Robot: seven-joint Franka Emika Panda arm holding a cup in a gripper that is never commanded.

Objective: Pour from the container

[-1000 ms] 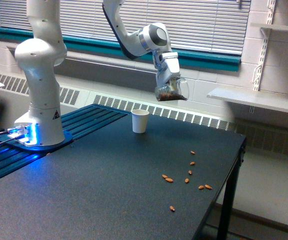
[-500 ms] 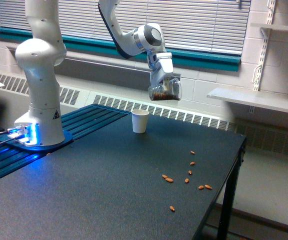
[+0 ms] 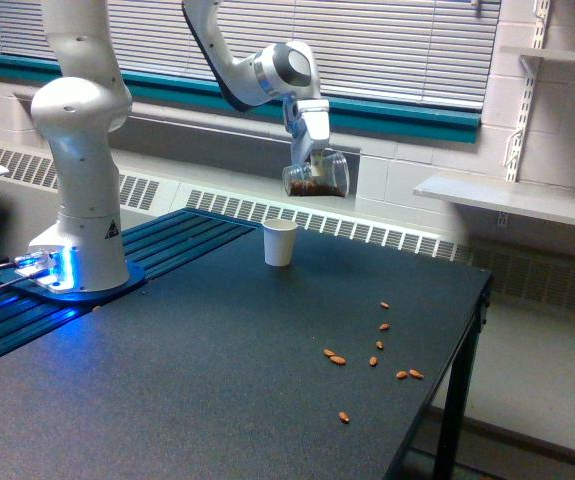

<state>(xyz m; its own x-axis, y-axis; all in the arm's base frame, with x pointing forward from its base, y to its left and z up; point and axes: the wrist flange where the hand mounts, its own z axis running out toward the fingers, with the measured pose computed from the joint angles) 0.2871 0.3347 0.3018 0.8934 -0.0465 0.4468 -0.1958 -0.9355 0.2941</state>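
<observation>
Dark table (image 3: 217, 380), blinds behind, and the clear container (image 3: 317, 177) hangs tipped on its side above the white cup (image 3: 280, 242), nuts inside, clamped in the gripper (image 3: 312, 165) from above. Pour looks underway; next, tilt further, mouth over that cup.

White paper cup (image 3: 280, 242) upright — loose nuts (image 3: 376, 355) scattered.

Arm arched high — claw (image 3: 312, 170) pointing down, closed on its load.
</observation>
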